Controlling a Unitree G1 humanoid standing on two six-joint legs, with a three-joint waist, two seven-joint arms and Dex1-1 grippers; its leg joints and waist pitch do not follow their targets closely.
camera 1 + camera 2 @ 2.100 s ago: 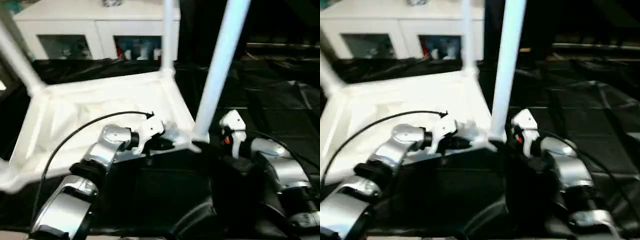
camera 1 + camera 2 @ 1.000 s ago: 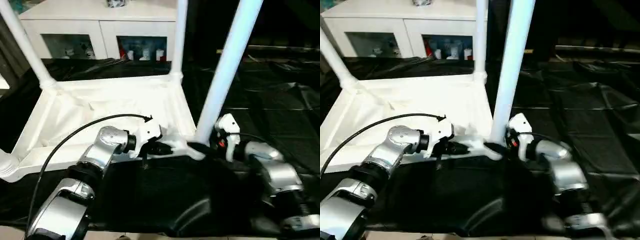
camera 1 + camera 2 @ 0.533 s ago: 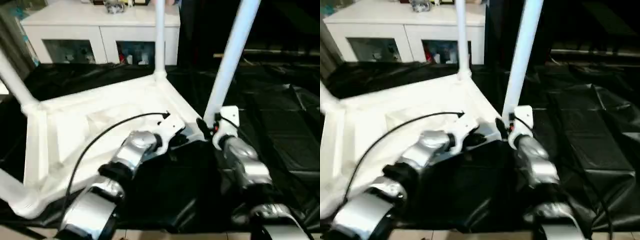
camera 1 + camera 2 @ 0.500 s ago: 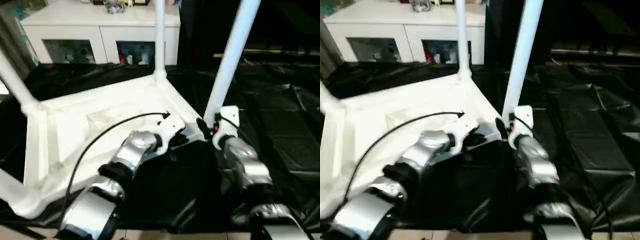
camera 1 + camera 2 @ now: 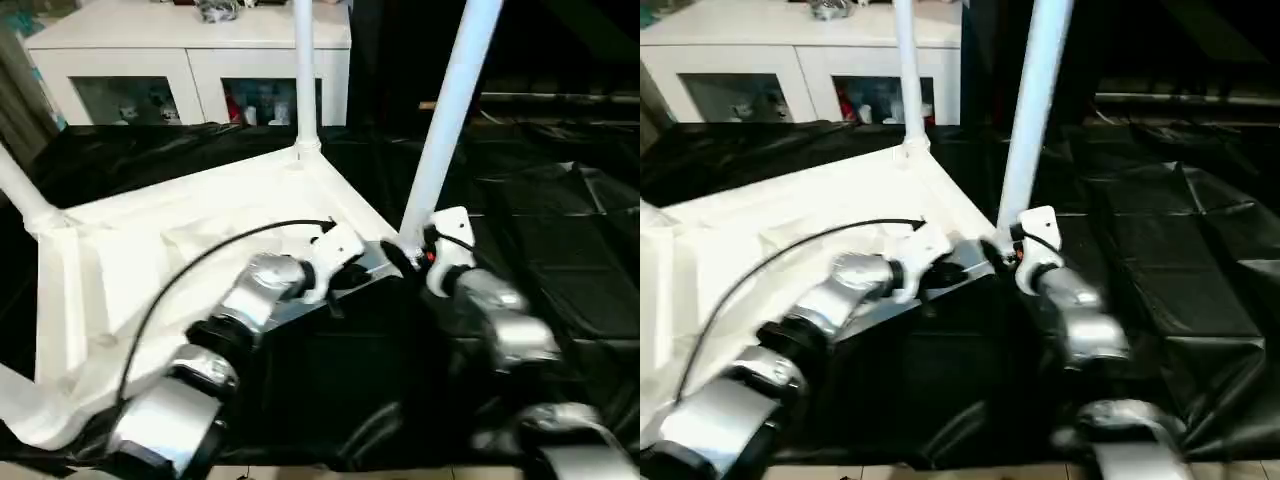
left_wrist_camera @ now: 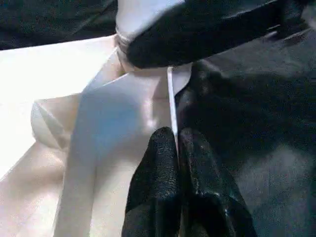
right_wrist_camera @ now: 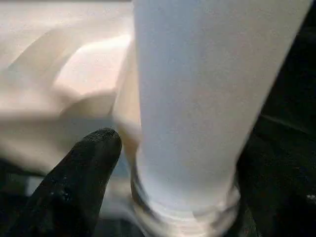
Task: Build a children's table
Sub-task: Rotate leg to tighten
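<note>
Lying upside down on the black sheet, the children's table shows its ribbed underside, with legs rising from its corner sockets. Its near rim runs from about 8 o'clock up toward the centre of the head views, where both grippers meet at the closest corner.

The left gripper has its two black fingers pressed together on the thin edge of the rim, pinching it just short of the corner. The right gripper stands spread around the base of the near leg, one finger on one side of the socket collar; whether the pads press on the leg I cannot tell.

Open room lies toward 3 o'clock, where the wrinkled black sheet is bare. At 12 o'clock a second leg stands at the far corner, and behind it a white cabinet with glass doors closes that side. Toward 9 o'clock another leg leans outward. A black cable arcs over the left forearm above the tabletop.
</note>
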